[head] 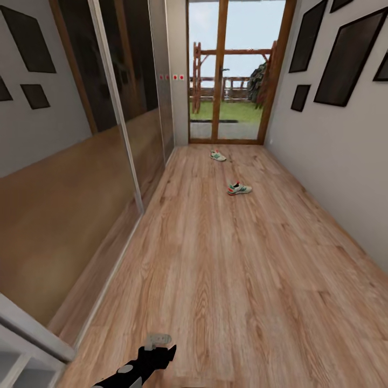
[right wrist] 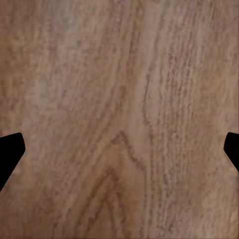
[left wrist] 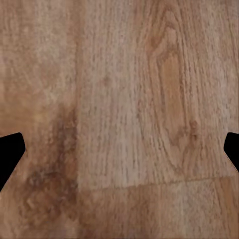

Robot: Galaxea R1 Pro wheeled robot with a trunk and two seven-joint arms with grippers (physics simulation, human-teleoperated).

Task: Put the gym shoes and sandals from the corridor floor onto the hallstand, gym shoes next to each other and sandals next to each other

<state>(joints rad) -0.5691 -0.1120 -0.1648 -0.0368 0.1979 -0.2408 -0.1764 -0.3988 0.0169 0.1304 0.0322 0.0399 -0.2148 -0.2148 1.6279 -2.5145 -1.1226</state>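
Step in hand, as judged: approach phase, nothing grasped.

Far left, near edge: white hallstand corner (head: 21, 353).

Left of centre, near: left gripper (head: 159, 345) low over corridor floor (head: 231, 280).

Centre, far: two gym shoes on floor, well apart; nearer shoe (head: 238, 188), farther shoe (head: 217, 156) by glass door (head: 237, 70).

Next move calls for driving forward to nearer shoe, then lowering arm.

Wrist views add plank grain close below; left fingertips (left wrist: 11, 152) spread, empty; right fingertips (right wrist: 11, 152) spread, empty.
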